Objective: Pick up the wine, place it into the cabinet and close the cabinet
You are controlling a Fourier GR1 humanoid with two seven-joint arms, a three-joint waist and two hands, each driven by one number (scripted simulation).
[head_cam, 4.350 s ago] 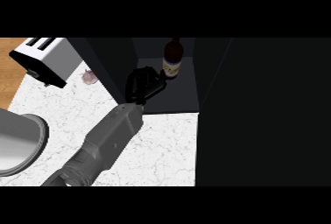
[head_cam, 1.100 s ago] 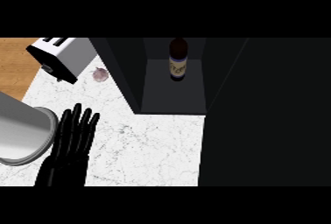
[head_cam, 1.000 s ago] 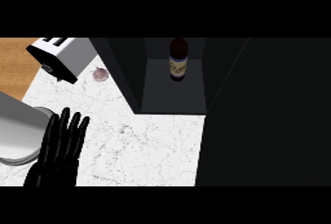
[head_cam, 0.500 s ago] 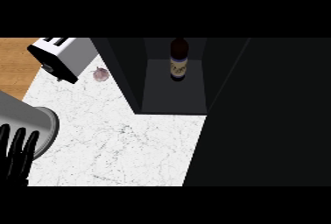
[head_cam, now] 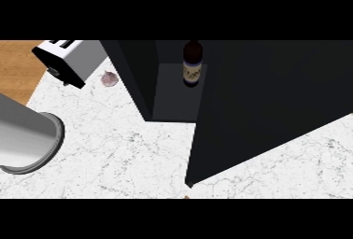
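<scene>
Neither hand shows in the head view, so whether they are released, clenched or grasping anything cannot be told.

The wine bottle [head_cam: 192, 65] stands upright inside the dark cabinet [head_cam: 134, 70], at the far middle of the scene. It is a dark bottle with a pale label around its body, and it rests on the grey floor of the cabinet's compartment [head_cam: 172, 95], towards the compartment's far right. Nothing is touching the bottle from above or from the left.

Just right of the bottle runs the left edge of a large dark panel, which appears to be the cabinet door [head_cam: 276, 102]. The panel fills the right part of the view, and its near corner reaches out over the counter. The compartment with the bottle is open to view between the cabinet's left wall and this edge.

The white marbled counter [head_cam: 124, 154] spreads across the near and left part of the scene. On it, at the far left, is a silver toaster [head_cam: 72, 58], lying at an angle. A small pinkish bulb, perhaps garlic [head_cam: 109, 79], lies between the toaster and the cabinet's left wall. At the near left stands a round grey metal pot [head_cam: 31, 135], cut off by the view's edge. A strip of wood surface [head_cam: 17, 65] shows beyond the counter at the far left.
</scene>
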